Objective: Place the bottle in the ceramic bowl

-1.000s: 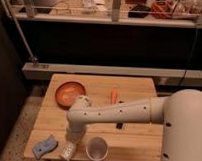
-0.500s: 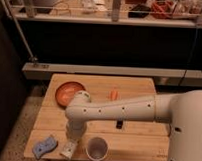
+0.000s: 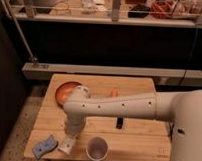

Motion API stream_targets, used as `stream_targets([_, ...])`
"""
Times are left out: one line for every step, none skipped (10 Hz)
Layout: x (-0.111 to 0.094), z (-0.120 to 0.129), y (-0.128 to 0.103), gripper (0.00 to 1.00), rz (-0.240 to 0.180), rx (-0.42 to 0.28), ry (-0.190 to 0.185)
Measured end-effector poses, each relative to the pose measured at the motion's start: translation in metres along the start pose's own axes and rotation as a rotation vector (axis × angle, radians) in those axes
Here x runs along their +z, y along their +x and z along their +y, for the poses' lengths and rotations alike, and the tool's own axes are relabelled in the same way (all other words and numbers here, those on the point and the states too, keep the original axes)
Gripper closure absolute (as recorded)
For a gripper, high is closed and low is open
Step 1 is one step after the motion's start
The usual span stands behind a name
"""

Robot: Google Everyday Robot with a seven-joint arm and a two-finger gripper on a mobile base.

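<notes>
The ceramic bowl [image 3: 63, 91] is a shallow orange-brown dish at the table's back left, partly hidden behind my arm's elbow. The small whitish bottle [image 3: 66, 146] is at the table's front left edge. My gripper [image 3: 69, 136] points straight down and is right over the bottle, at its top. The wrist hides where they meet. The bowl is well behind the gripper, towards the far side of the table.
A white cup [image 3: 96, 147] stands just right of the bottle near the front edge. A blue sponge [image 3: 44, 146] lies to its left. A black bar [image 3: 120, 123] lies mid-table and a small orange item [image 3: 112, 94] towards the back. A dark wall with a rail runs behind the wooden table [image 3: 142, 141].
My arm has risen and its elbow still covers part of the bowl. The gripper has risen over the bottle, which has hardly moved.
</notes>
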Motion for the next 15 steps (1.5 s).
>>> stream_targets([-0.005, -0.002, 0.003, 0.72, 0.005, 0.005, 0.000])
stream_targets([-0.007, -0.004, 0.007, 0.73, 0.008, 0.007, 0.000])
stream_targets([-0.010, -0.007, 0.007, 0.78, 0.011, 0.006, -0.002])
stream_targets([-0.016, -0.009, 0.010, 0.85, 0.020, 0.010, 0.001])
stream_targets([-0.022, -0.010, 0.016, 0.93, 0.028, 0.019, 0.004])
stream_targets([-0.029, -0.012, 0.026, 0.96, 0.037, 0.030, 0.008])
stream_targets([-0.035, -0.012, 0.035, 0.96, 0.043, 0.044, 0.011])
stream_targets([-0.038, -0.011, 0.038, 0.96, 0.048, 0.051, 0.012])
stream_targets([-0.043, -0.011, 0.041, 0.96, 0.055, 0.056, 0.015])
stream_targets([-0.047, -0.011, 0.043, 0.96, 0.063, 0.063, 0.016])
stream_targets([-0.050, -0.011, 0.047, 0.96, 0.071, 0.073, 0.017])
stream_targets([-0.052, -0.010, 0.054, 0.96, 0.080, 0.085, 0.018])
stream_targets([-0.056, -0.011, 0.068, 0.96, 0.091, 0.102, 0.017])
stream_targets([-0.059, -0.013, 0.076, 0.96, 0.098, 0.106, 0.017])
stream_targets([-0.060, -0.015, 0.078, 0.96, 0.103, 0.107, 0.017])
